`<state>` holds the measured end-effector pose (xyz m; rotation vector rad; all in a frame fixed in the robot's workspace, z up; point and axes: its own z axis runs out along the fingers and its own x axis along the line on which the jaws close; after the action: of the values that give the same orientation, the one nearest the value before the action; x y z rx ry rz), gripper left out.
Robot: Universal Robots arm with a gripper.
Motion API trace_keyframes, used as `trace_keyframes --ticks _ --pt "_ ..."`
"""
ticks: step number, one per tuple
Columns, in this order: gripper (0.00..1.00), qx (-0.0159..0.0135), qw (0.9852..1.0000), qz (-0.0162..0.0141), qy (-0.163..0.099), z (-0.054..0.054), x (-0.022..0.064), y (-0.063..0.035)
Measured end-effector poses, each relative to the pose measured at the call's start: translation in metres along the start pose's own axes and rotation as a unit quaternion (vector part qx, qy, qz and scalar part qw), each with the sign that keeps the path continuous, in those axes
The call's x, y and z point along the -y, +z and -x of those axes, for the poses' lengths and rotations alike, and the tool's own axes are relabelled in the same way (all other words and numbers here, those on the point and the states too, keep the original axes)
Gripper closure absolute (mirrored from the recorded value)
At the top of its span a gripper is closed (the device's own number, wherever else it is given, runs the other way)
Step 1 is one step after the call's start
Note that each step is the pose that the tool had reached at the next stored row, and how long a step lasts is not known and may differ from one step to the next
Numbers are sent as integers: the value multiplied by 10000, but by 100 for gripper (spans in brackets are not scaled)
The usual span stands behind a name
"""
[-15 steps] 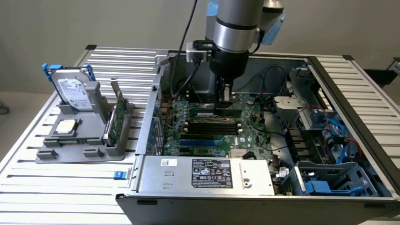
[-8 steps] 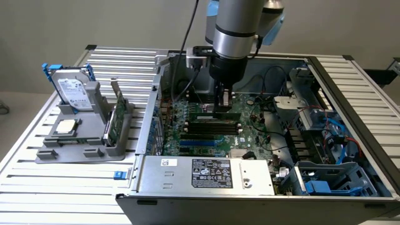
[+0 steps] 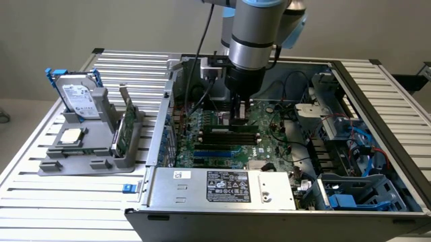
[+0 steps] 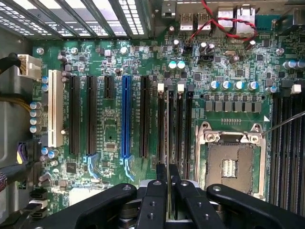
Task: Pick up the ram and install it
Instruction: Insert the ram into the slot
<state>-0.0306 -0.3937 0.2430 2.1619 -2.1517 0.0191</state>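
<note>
The ram [image 4: 168, 138] appears edge-on in the wrist view as a thin upright strip running along one of the black memory slots [image 4: 179, 124] beside the CPU socket [image 4: 231, 164]. My gripper [image 4: 167, 183] is shut on it, one black finger on each side of the strip. In the exterior view the gripper [image 3: 240, 115] reaches straight down into the open computer case, just above the motherboard [image 3: 269, 143] and its black memory slots [image 3: 229, 135]. Whether the ram sits fully in the slot I cannot tell.
A grey holder [image 3: 88, 164] on the slatted table at the exterior view's left carries a hard drive with blue rails [image 3: 77, 96], a tall green card [image 3: 124, 126] and a processor [image 3: 70, 136]. Case walls [image 3: 377, 116], cables [image 3: 364, 146] and the power supply [image 3: 222, 185] surround the board.
</note>
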Motion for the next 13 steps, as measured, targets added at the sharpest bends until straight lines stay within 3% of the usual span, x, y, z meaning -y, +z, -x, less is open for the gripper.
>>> trace_keyframes --ticks 4,13 --pt "86 3 10000 29 60 -12 1 16" --pt "86 6 9999 47 123 -25 23 42"
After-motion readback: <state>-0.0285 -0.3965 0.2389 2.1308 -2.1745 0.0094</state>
